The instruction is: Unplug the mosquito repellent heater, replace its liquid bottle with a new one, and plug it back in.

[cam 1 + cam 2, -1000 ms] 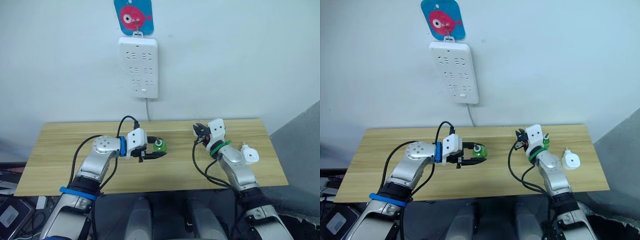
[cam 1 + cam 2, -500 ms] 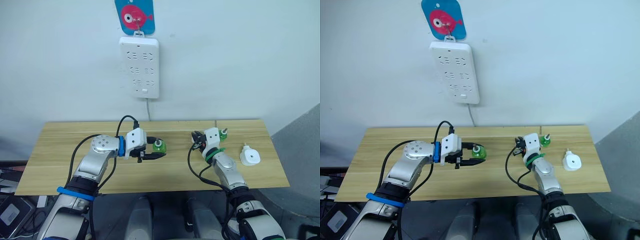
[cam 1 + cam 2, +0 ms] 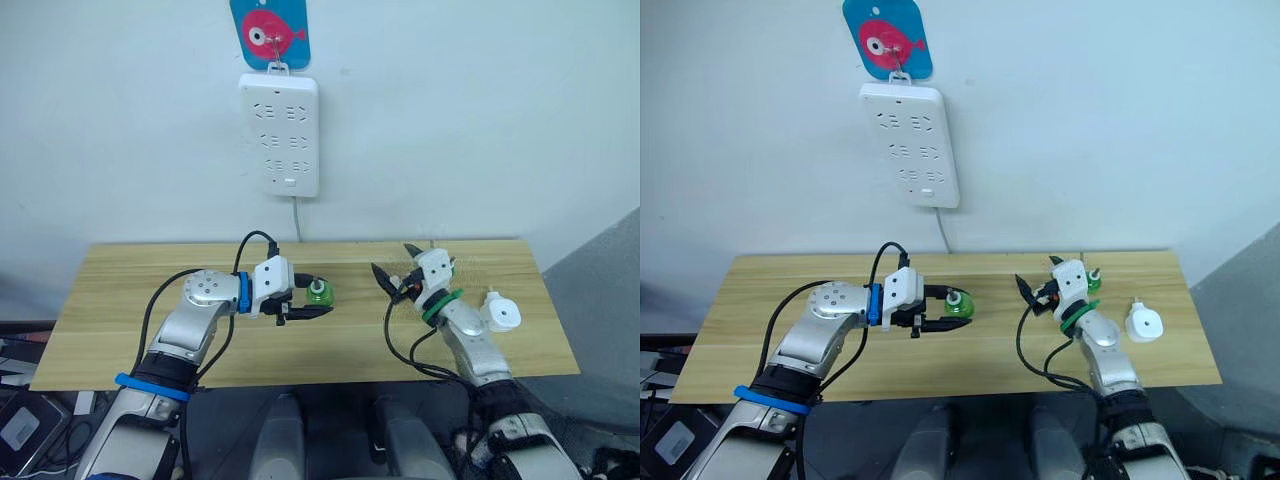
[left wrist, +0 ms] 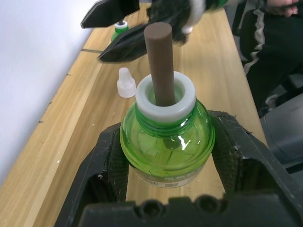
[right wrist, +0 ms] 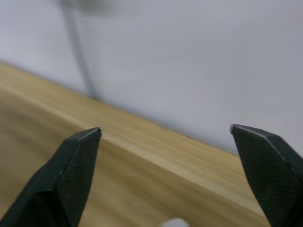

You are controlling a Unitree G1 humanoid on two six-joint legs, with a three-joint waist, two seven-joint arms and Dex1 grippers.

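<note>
1. Your left tool (image 3: 305, 299) is clamped on a green bottle (image 4: 165, 137), one finger on each side of its round belly. The bottle stands upright with a brown wick (image 4: 160, 61) rising from its white collar.
2. Your right tool (image 3: 1033, 287) is spread wide and holds nothing; it hovers over the desk (image 3: 130, 300), facing the left tool.
3. The heater (image 3: 499, 314) lies on the desk near its right edge, just beside your right forearm and well away from the power strip (image 3: 279, 135) on the wall. It is unplugged.
4. Expect the heater to be light, stiff and smooth. Its rounded shell will likely slip under a shallow pinch, so take it across the body rather than by the vented top or the prongs.
5. The bottle looks like thin, glossy plastic. Grip the belly firmly but do not crush it, and keep it upright so that no liquid spills.
6. Treat the wick as fragile; do not push it sideways when you bring the heater's centre hole over it.
7. A second green bottle (image 3: 1093, 279) stands behind your right tool, and a small white cap (image 4: 125, 88) lies on the desk between the two tools. I cannot tell which bottle is the new one.
</note>
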